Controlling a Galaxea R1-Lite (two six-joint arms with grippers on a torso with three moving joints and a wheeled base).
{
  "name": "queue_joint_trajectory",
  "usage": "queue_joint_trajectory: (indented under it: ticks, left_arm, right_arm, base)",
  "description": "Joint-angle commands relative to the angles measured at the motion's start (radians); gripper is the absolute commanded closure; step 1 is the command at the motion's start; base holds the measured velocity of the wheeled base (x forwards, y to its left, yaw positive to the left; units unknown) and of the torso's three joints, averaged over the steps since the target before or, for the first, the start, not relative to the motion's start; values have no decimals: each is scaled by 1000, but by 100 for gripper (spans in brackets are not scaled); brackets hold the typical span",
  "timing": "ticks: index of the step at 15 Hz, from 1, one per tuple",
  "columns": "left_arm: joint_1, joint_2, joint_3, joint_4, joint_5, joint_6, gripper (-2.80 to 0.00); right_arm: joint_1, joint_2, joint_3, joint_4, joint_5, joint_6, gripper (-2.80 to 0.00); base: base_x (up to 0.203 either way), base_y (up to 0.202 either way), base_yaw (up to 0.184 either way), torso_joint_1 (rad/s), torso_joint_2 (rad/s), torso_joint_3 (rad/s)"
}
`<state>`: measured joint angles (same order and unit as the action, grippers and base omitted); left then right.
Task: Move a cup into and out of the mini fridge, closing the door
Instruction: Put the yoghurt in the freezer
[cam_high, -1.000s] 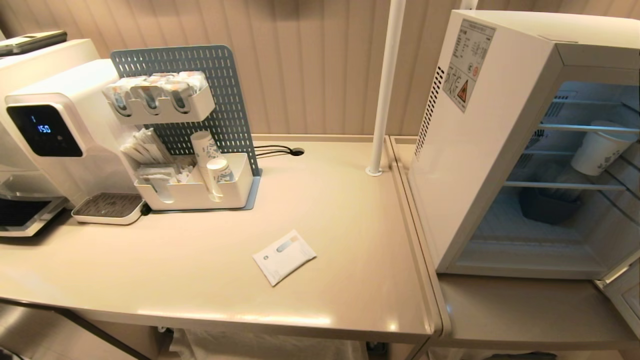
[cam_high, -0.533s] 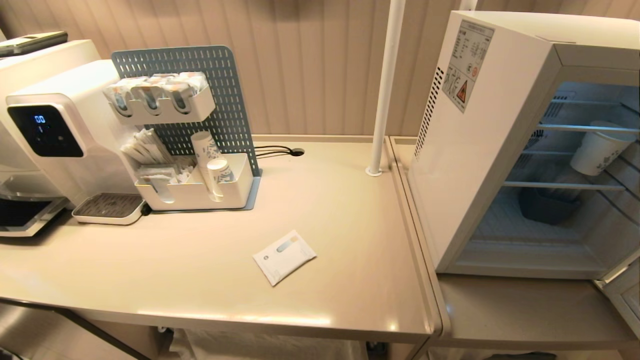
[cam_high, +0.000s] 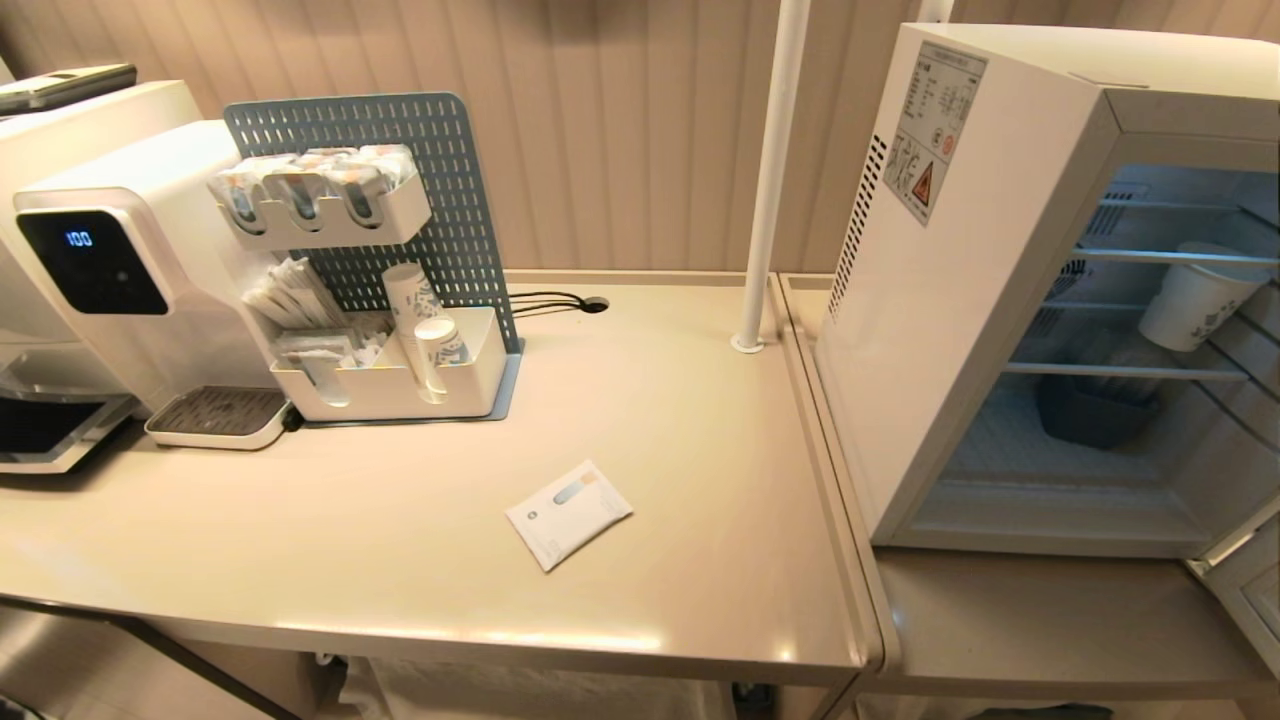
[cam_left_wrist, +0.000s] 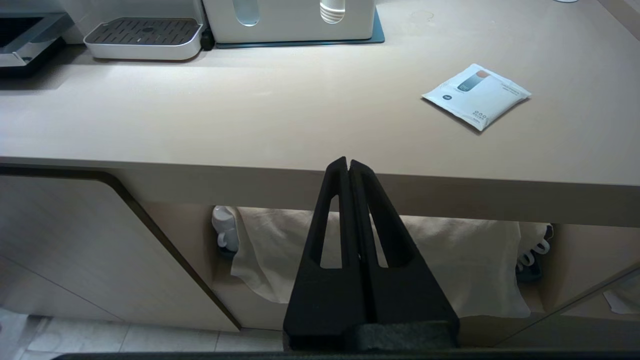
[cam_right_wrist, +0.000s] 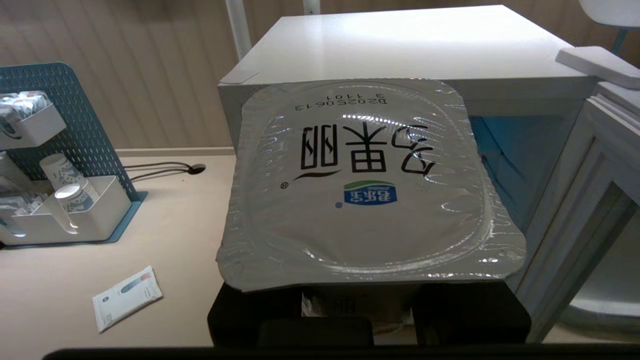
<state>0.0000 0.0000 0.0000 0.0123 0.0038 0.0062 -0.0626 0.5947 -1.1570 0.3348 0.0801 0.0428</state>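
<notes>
the right gripper (cam_right_wrist: 357, 312) holds the cup (cam_right_wrist: 367, 185) between its dark fingers, foil lid facing the wrist camera, in front of the mini fridge (cam_right_wrist: 400, 55) and outside it. the left gripper (cam_left_wrist: 348, 167) hangs below the counter (cam_left_wrist: 250, 125) edge, fingers pressed together and holding nothing. a white sachet (cam_high: 568, 513) lies on the counter. further right the fridge's door (cam_high: 1255, 590) is swung open, a paper cup (cam_high: 1195, 295) on its wire shelf.
</notes>
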Motion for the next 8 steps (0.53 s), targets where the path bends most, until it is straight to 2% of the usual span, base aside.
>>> queue_joint_trajectory:
  ticks: [1,8]
  left_arm:
    - [0,2,0,0,1,1,0]
    - [0,2,0,-2,1,6,0]
  right_arm:
    - [1,-77,29,13,2,0,0]
    - [14,-339,261,8,57,1,0]
  base:
    - [0,0,0,0,0,0]
    - [0,0,0,0,0,0]
